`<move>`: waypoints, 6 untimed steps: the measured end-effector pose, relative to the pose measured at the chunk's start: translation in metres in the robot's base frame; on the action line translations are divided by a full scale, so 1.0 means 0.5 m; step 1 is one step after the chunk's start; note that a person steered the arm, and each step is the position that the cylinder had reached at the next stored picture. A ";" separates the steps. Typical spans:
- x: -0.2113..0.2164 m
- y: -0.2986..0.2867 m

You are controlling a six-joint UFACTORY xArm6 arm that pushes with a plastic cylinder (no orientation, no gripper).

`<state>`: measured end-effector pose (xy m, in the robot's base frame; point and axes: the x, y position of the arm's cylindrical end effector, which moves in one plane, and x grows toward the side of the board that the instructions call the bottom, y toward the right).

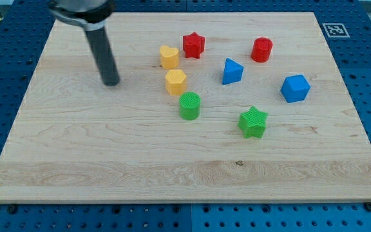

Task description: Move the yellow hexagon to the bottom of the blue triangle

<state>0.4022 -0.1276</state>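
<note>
Wooden board (76,148), my tip (111,82) left of yellow hexagon (175,82)

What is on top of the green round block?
Nothing sits on the green round block; its flat top is bare. The yellow hexagon stands just above it in the view, on the board, not on it. What lies under the block is the board.

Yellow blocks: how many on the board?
2. The yellow heart sits left of the red star; the yellow hexagon lies just below it, above the green cylinder. None look hidden.
</note>
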 end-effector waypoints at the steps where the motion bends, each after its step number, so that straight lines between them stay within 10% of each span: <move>1: 0.002 0.109; 6: 0.053 0.336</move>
